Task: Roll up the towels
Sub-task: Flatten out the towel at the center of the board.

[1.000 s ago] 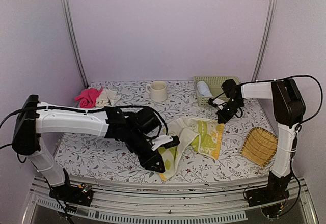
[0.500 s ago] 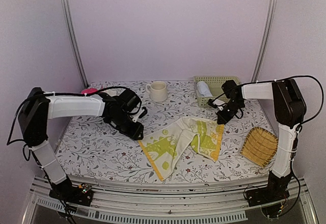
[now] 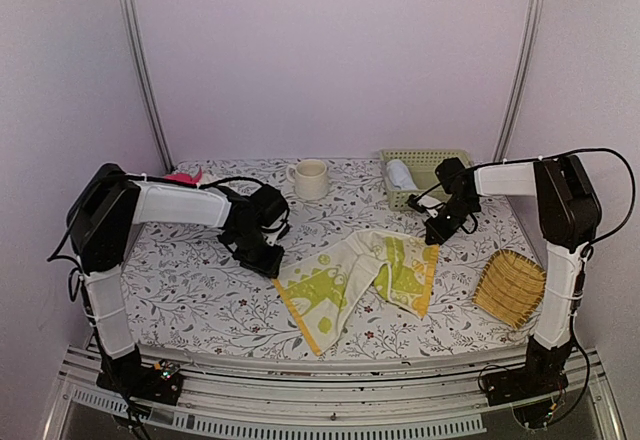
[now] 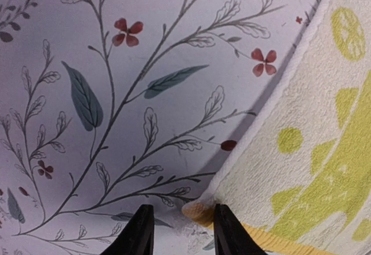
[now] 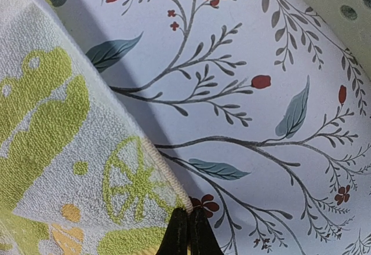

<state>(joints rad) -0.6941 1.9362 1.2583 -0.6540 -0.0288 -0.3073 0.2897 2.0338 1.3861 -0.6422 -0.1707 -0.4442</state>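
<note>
Yellow-green and cream terry, the towel [image 3: 360,275] lies in the middle of the tabletop [image 3: 200,300], half spread, with a thick fold running down its length and its near edge askew. The right fingers [image 5: 178,235] are pressed together on the hem at its far right corner, pinching only the very edge. The left fingers [image 4: 142,232] stand spread low at the left corner. The corner tip lies between the two, nearer one finger, but they are still open, so nothing is gripped there. A pale rolled cloth [image 3: 400,173] sits in the green basket [image 3: 420,154] at the back, and a woven tray [image 3: 510,287] lies well apart on the right.

Closing from this spot, the left fingers could catch only the hem tip or miss the cloth altogether. A pull to flatten the towel might then slip it out of the thin right pinch. If the middle fold is left in, I expect any roll to come out lopsided and loose.
</note>
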